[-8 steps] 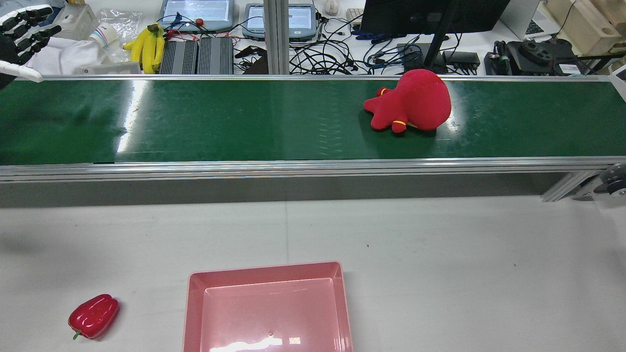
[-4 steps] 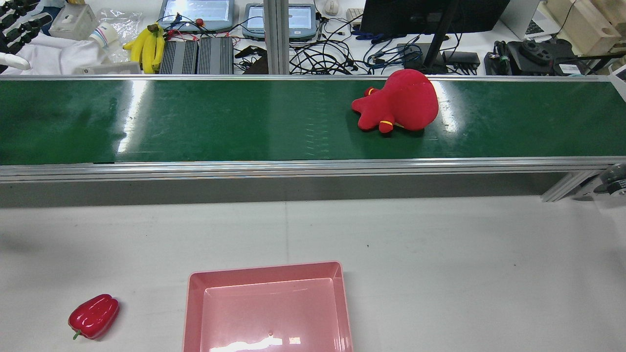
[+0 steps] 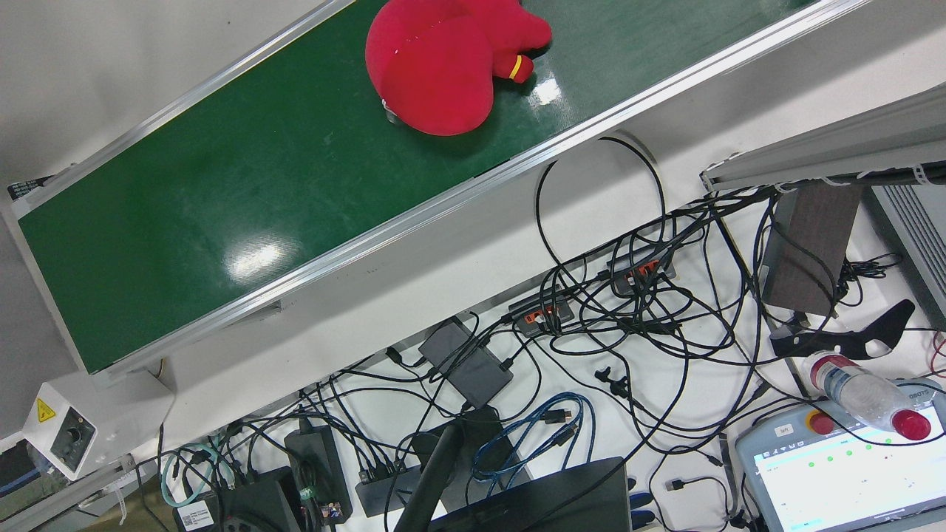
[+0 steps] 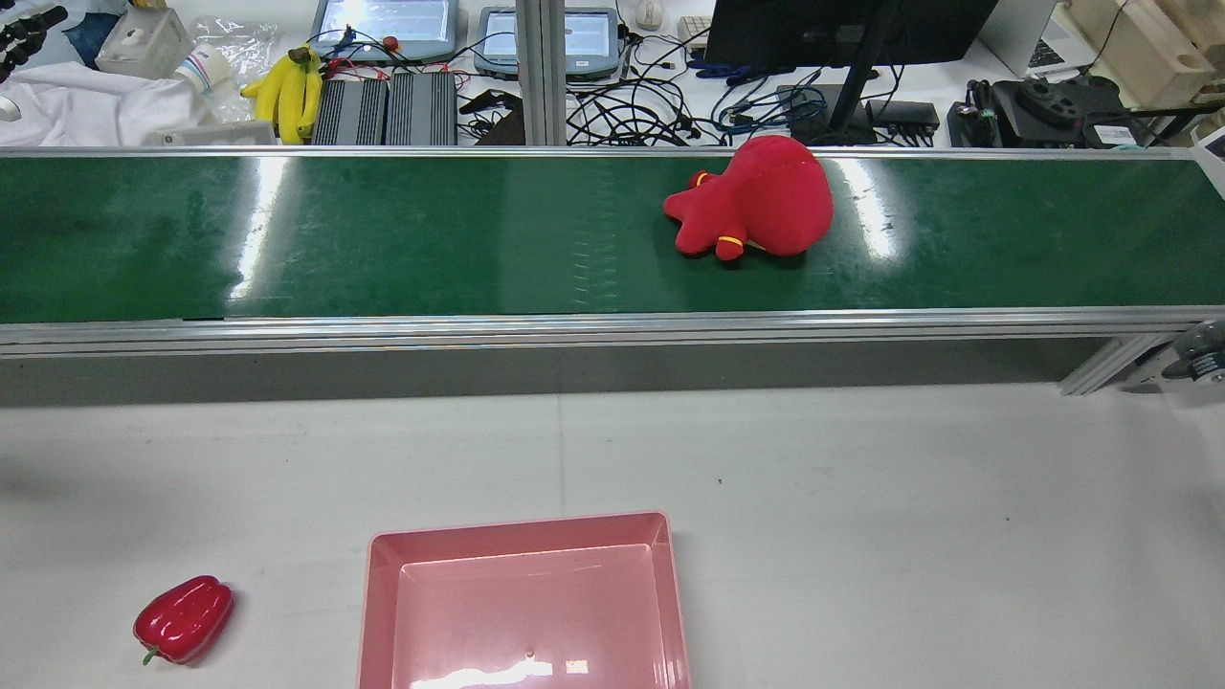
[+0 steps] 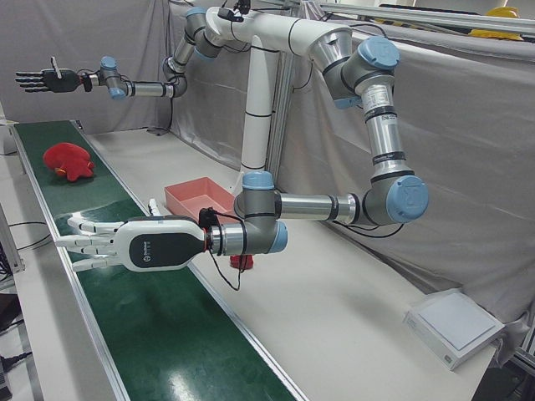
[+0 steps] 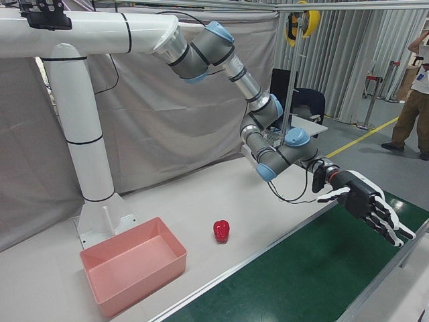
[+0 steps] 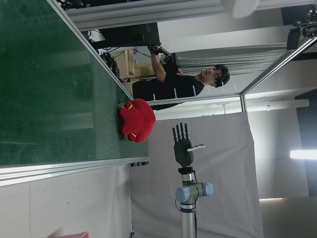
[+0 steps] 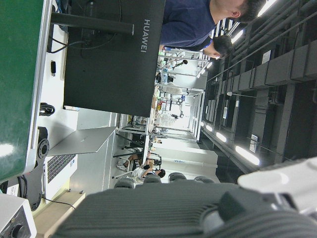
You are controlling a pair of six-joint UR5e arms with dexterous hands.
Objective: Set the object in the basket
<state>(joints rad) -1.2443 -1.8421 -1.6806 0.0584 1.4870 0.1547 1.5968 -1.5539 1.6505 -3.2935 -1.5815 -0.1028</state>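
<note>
A red plush toy [image 4: 756, 196] lies on the green conveyor belt [image 4: 383, 239], right of centre; it also shows in the front view [image 3: 436, 66]. The pink basket [image 4: 522, 531] stands on the grey table at the near edge, and I see nothing in it. A red pepper [image 4: 184, 619] lies to its left. My left hand [image 5: 125, 245] hovers flat over the belt's left end, open, fingers spread, holding nothing; only its fingertips [image 4: 21, 29] reach the rear view. My right hand [image 5: 46, 79] hangs high beyond the plush toy [image 5: 68, 159], open and holding nothing.
Behind the belt a bench holds bananas [image 4: 287, 91], tablets, a monitor stand and tangled cables. A person [image 7: 183, 82] stands past the belt's far end. A white box [image 5: 456, 326] sits on the table's corner.
The plush toy has ridden the belt to the left in the rear view. My left hand has drawn back up and left, almost out of that view.
</note>
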